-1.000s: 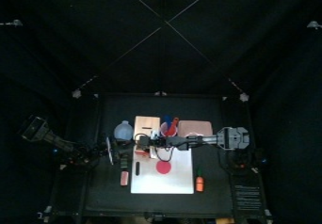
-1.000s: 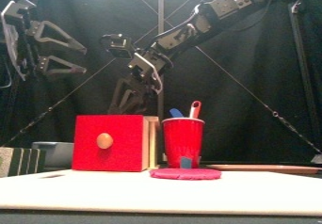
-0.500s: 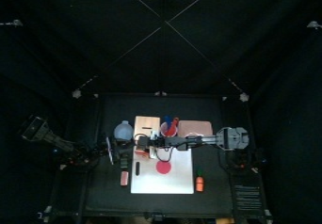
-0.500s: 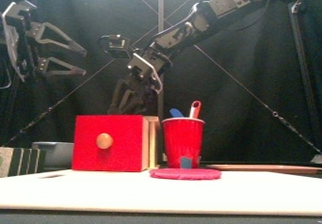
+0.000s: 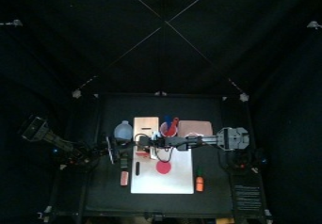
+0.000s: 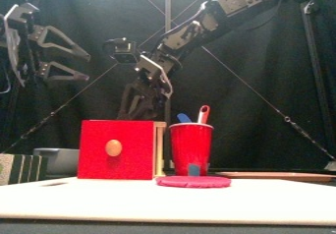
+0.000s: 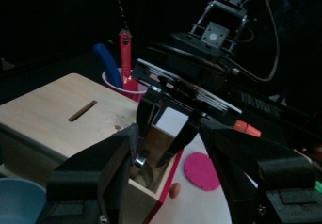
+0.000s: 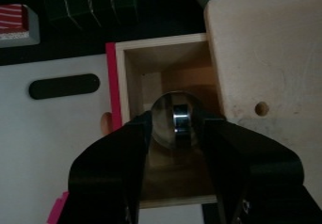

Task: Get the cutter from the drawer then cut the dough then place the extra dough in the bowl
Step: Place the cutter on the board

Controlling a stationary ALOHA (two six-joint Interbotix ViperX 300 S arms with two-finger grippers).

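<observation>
The cutter (image 8: 174, 118) is being fetched from the open drawer (image 8: 164, 63). Whether the right gripper (image 8: 175, 124) already grips it cannot be told. Next, a straight lift is needed. The left gripper (image 7: 199, 160) is spread wide, empty.

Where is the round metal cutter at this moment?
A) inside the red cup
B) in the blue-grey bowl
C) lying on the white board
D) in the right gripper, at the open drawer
D: the right wrist view shows the cutter held by the right gripper over the open drawer of the wooden box.
</observation>
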